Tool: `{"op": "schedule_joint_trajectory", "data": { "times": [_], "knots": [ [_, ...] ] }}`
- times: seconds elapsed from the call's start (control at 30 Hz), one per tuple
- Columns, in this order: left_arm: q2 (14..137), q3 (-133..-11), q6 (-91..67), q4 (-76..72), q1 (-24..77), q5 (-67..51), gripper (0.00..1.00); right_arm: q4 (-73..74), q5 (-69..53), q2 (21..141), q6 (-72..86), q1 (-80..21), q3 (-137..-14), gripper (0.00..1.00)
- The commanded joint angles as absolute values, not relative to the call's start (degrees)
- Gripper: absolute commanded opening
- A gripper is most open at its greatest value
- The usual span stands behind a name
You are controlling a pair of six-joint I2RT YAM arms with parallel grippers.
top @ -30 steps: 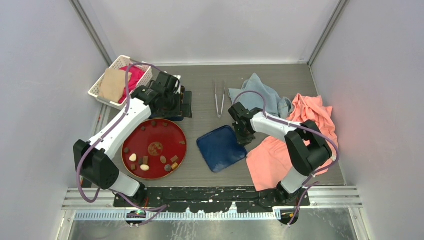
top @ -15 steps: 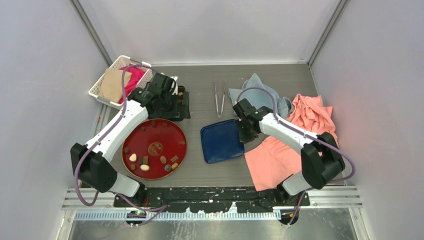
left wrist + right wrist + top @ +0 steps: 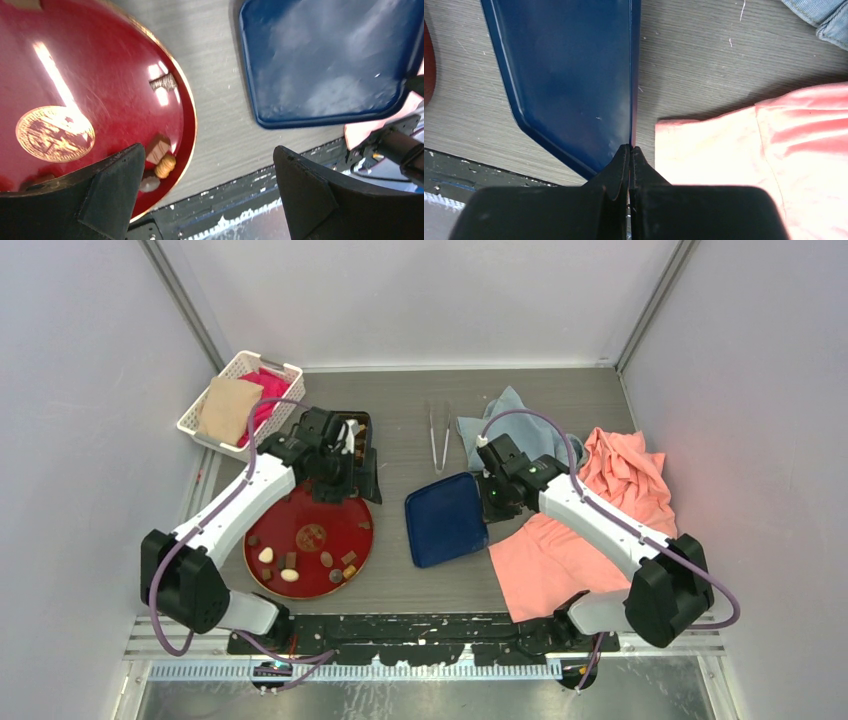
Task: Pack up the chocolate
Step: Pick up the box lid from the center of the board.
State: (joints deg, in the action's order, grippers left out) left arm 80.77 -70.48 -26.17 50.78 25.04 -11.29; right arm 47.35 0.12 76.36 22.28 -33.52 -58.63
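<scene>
The chocolate (image 3: 290, 566) lies as small brown, tan and cream pieces on the round red plate (image 3: 330, 512); a few pieces (image 3: 161, 159) show beside the left finger. My left gripper (image 3: 343, 468) hangs open over the plate's far edge, nothing between its fingers (image 3: 208, 150). My right gripper (image 3: 490, 502) is shut on the right edge of the blue tray (image 3: 445, 522), with that edge lifted off the middle of the table. In the right wrist view, the thin tray rim (image 3: 569, 65) runs straight into the closed fingertips (image 3: 630, 148).
A black compartment box (image 3: 365, 430) sits behind the left gripper, partly hidden. Metal tongs (image 3: 438, 436) lie at the back centre. A blue-grey cloth (image 3: 520, 425) and a pink cloth (image 3: 560, 552) lie to the right. A white basket (image 3: 192, 424) stands far left.
My right gripper has closed on the blue tray's edge, and the tray has turned and shifted slightly away. My left gripper has moved from over the black box toward the plate.
</scene>
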Motion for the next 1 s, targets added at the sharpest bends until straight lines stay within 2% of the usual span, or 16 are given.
{"op": "schedule_joint_trajectory", "data": {
  "times": [0.0, 0.47, 0.97],
  "knots": [
    [77.27, -66.90, -28.98, 47.77, 24.79, -15.60, 1.00, 45.06, -0.46, 75.40, 24.29, -33.63, -59.38, 0.01],
    [77.46, -65.43, -30.47, 45.97, 24.87, -17.61, 1.00, 40.78, -2.27, 75.65, 26.44, -33.63, -56.47, 0.01],
    [77.40, -63.90, -29.46, 44.37, 24.82, -25.64, 1.00, 41.08, -1.69, 67.88, 28.25, -33.63, -57.79, 0.01]
  ]
}}
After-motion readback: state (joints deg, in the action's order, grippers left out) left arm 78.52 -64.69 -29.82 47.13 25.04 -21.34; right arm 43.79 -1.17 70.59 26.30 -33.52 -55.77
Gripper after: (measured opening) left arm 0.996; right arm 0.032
